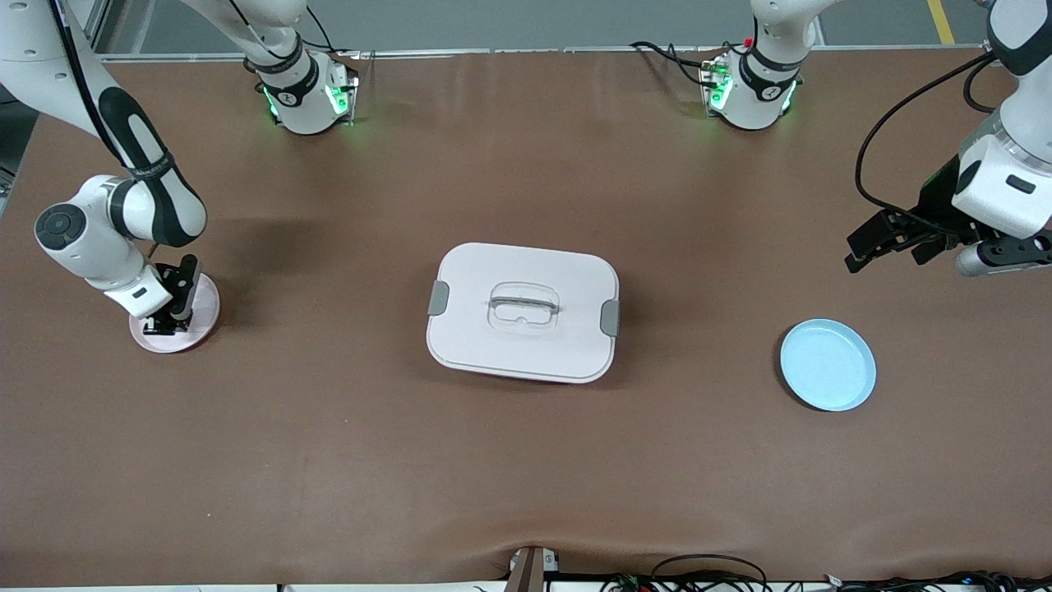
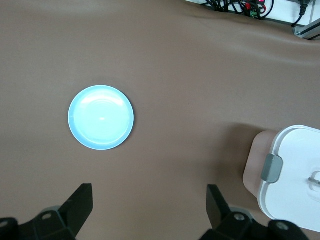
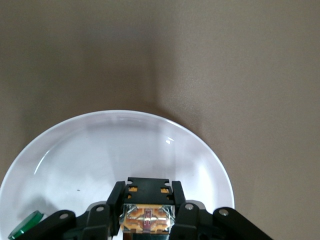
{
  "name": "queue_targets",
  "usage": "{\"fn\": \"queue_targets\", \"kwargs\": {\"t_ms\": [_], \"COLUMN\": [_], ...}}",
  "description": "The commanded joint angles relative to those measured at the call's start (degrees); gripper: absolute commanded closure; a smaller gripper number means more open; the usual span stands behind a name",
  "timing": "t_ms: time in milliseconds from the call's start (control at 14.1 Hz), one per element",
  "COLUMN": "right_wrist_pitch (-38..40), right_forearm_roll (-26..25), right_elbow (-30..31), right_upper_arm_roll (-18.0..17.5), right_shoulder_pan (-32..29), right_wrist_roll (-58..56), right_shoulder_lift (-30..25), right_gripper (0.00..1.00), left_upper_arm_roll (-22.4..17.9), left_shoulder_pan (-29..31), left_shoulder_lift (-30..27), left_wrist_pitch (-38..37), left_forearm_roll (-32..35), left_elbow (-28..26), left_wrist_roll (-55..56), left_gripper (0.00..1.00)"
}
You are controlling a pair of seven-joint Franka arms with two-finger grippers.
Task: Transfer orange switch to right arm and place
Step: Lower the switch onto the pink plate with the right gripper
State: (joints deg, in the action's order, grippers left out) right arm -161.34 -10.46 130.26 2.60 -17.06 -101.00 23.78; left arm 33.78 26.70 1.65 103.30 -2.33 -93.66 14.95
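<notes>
The orange switch (image 3: 148, 212), a tiny black block with a glowing orange middle, sits between the fingers of my right gripper (image 3: 148, 220). The gripper is shut on it, low over a white-pink plate (image 3: 125, 150). In the front view this gripper (image 1: 168, 319) is down at that plate (image 1: 207, 298), toward the right arm's end of the table, and the hand hides the switch. My left gripper (image 1: 888, 256) is open and empty, up in the air over bare table at the left arm's end. Its fingers (image 2: 80, 202) stand wide apart in the left wrist view.
A white lidded box (image 1: 523, 311) with grey clips sits mid-table and also shows in the left wrist view (image 2: 295, 175). An empty light-blue plate (image 1: 828, 365) lies toward the left arm's end (image 2: 101, 117). A small green part (image 3: 25, 226) shows at the white-pink plate's rim.
</notes>
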Motion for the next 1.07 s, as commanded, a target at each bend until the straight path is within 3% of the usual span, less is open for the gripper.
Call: {"fn": "queue_targets", "kwargs": {"t_ms": [0,284,568,639,711,995], "right_wrist_pitch": [-1.1,-1.1,-0.9,-0.8,-0.8,-0.4], "right_forearm_roll": [-1.6,-2.9,-3.0,-3.0,-2.9,-2.8], "right_elbow": [0.4,0.4,0.4,0.3,0.2,0.0], "right_upper_arm_roll": [-0.9,-0.9,-1.0,-1.0,-1.1,-1.1], "right_shoulder_pan": [-1.5,-1.5,-1.5,-1.6,-1.7,-1.5], "right_wrist_roll": [-0.8,-0.9,-0.5,0.3,0.4,2.5], "right_shoulder_lift": [0.0,0.3,0.4,0.4,0.4,0.1], "right_gripper": [1.0,1.0,1.0,0.92,0.01,0.0], "left_upper_arm_roll": [0.1,-1.5,-13.3,-16.2,-18.3,-19.0], "left_shoulder_pan": [0.1,-2.4,-14.5,-17.6,-19.5,-20.1], "left_shoulder_lift": [1.7,1.6,1.4,1.3,1.3,1.5], "left_wrist_pitch": [-1.5,-1.5,-1.5,-1.6,-2.1,-2.4], "left_forearm_roll": [1.8,3.7,3.7,3.7,3.7,3.7], "left_elbow": [2.7,3.0,3.0,3.0,3.1,3.7], "left_wrist_roll": [-1.2,-1.1,-1.1,-1.1,-1.2,-1.1], "left_gripper": [0.0,0.0,0.0,0.0,0.0,0.0]}}
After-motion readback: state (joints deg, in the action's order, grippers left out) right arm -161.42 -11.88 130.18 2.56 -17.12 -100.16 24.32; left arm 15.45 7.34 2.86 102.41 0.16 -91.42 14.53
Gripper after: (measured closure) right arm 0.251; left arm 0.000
